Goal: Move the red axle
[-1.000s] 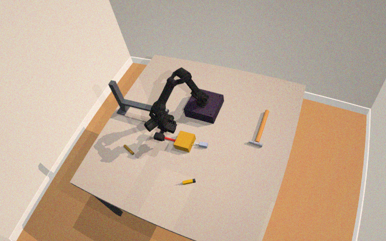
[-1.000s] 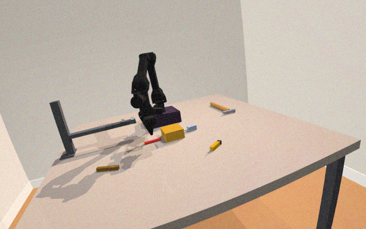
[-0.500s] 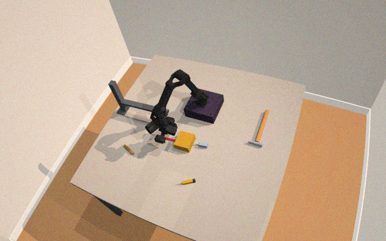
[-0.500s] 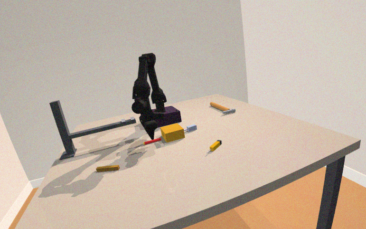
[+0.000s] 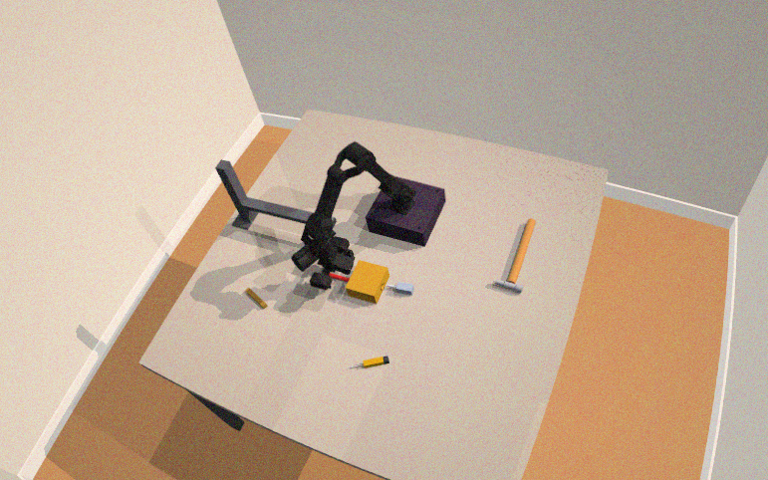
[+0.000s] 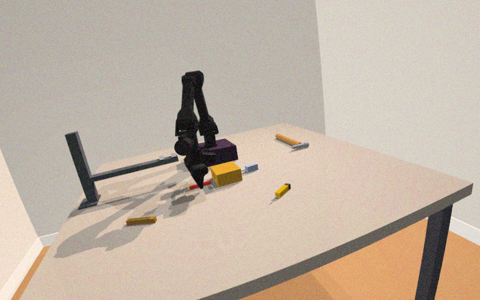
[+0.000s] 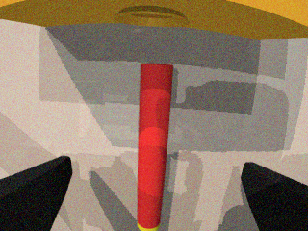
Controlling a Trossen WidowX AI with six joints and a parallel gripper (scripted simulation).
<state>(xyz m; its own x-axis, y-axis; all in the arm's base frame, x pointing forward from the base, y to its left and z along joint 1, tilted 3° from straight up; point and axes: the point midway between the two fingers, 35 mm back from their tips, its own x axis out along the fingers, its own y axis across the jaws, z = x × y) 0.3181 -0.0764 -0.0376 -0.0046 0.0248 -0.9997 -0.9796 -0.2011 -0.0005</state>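
Straddling a smooth red cylindrical axle, black end effector wide open, blocky yellow beam nearby

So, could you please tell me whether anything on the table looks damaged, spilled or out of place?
Nothing looks spilled or visibly damaged. The hammer and yellow screwdriver lie loose, at differing angles, away from the yellow block, but neither looks odd.

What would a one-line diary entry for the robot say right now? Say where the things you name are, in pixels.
gripper (image 5: pixel 332 275) (image 6: pixel 201 178) (image 7: pixel 158 171): open, around red rod (image 5: pixel 338 276) (image 6: pixel 194 186) (image 7: pixel 153 144) | rod: not gripped | yellow block (image 5: pixel 366 281) (image 6: pixel 226 174) (image 7: pixel 87 14): on table (image 5: pixel 464 358) (image 6: pixel 309 208)
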